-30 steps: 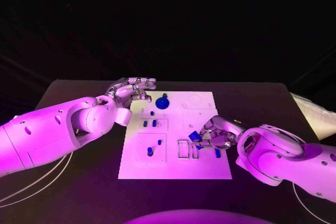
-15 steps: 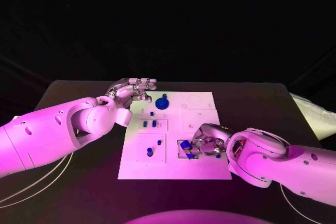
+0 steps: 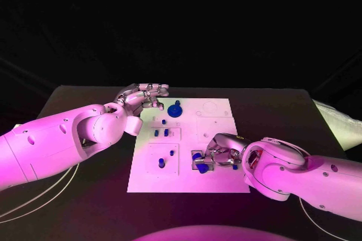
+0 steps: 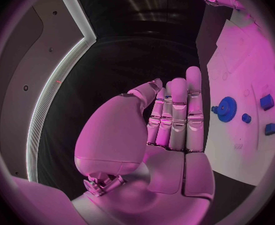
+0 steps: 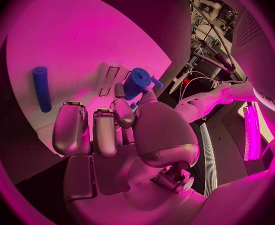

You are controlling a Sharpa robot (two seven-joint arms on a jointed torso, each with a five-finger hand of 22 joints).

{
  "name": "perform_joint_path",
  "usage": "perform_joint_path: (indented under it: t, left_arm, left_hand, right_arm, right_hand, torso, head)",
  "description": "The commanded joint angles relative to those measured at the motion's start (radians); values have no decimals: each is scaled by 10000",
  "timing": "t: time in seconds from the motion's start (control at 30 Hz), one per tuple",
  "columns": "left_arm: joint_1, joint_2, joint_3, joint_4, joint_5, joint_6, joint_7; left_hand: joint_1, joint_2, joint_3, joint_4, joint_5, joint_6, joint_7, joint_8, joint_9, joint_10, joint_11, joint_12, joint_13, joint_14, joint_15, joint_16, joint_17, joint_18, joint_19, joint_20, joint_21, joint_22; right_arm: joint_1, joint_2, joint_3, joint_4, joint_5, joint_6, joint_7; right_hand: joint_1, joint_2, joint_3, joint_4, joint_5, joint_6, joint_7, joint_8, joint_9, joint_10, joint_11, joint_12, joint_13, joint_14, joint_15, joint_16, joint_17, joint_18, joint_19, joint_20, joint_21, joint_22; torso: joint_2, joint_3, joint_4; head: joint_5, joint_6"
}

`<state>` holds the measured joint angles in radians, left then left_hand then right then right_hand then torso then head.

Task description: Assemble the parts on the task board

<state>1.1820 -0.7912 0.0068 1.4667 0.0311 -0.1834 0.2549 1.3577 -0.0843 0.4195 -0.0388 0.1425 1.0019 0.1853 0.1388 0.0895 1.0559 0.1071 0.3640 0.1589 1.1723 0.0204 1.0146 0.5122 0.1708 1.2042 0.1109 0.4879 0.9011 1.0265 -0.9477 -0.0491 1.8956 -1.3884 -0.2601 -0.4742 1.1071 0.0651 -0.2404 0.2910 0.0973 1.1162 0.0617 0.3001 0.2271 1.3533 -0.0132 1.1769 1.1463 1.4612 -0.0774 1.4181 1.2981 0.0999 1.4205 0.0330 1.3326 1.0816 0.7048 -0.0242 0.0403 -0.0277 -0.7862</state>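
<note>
Blue part [image 3: 201,162], pinched by the right hand [image 3: 220,155] over the narrow slots just right of the board [image 3: 218,184]'s middle, could tilt & jam or slip out, because the hold looks small; the left hand [image 3: 143,98], flat & empty, waits at the far-left corner.

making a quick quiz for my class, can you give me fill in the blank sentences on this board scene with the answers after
1. The blue part is held by the robot's ____ hand.
2. The blue gear lies on the white task ____.
3. The left hand holds ____, its fingers straight.
4. In the right wrist view, a blue rod lies ____ on the task board.

Missing words: right; board; nothing; flat
</note>
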Motion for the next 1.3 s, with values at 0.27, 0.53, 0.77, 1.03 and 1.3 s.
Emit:
perform_joint_path:
  t: [0.27,0.53,0.77,1.03,1.3]
  left_arm:
    - [-1,2,4,16,-42,187,36]
    - [-1,0,4,16,-42,196,26]
    - [-1,10,4,16,-42,207,30]
    - [-1,12,4,14,-42,205,28]
    - [-1,11,4,14,-42,203,30]
  left_hand:
    - [43,40,11,-56,23,-84,4,54,-17,-102,-15,48,21,-87,-2,64,-27,105,40,61,-72,-12]
    - [43,40,11,-56,23,-84,4,54,-17,-102,-15,48,21,-87,-2,64,-27,105,40,61,-72,-12]
    - [43,40,11,-56,23,-84,4,54,-17,-102,-15,48,21,-87,-2,64,-27,105,40,61,-72,-12]
    - [43,40,11,-56,23,-84,4,54,-17,-102,-15,48,21,-87,-2,64,-27,105,40,61,-72,-12]
    - [43,40,11,-56,23,-84,4,54,-17,-102,-15,48,21,-87,-2,64,-27,105,40,61,-72,-12]
  right_arm:
    - [-25,-10,1,-8,-296,-130,174]
    - [-29,-37,1,14,-350,-80,243]
    - [-31,22,1,-33,-565,47,156]
    - [-32,114,-1,-95,-1002,37,-47]
    - [-32,139,-1,-120,-1139,-74,-181]
  right_hand:
    - [-355,-174,-334,3,-443,-124,4,-2,99,-93,5,-171,-91,606,-35,-123,-93,-78,-56,-50,-113,-87]
    - [514,-123,-215,-272,112,-183,-6,76,281,-47,-3,-194,19,618,-41,-118,-53,-80,-49,-53,-124,-73]
    - [2101,154,334,-1209,690,-221,-48,160,445,10,-55,-188,144,637,-82,-79,28,-91,-16,-84,-94,0]
    - [2810,176,637,-1788,589,-224,-90,202,535,40,-95,-218,206,645,-114,-52,85,-103,6,-119,-72,56]
    - [2860,279,732,-1845,602,-211,-107,217,561,74,-108,-198,249,650,-122,-36,116,-108,18,-126,-58,83]
  torso:
    - [-8,0,-4]
    - [-5,4,1]
    - [-4,4,2]
    - [-6,-3,5]
    - [-12,0,1]
  head:
    - [-2,29]
    - [6,12]
    - [9,2]
    - [6,-15]
    - [4,-11]
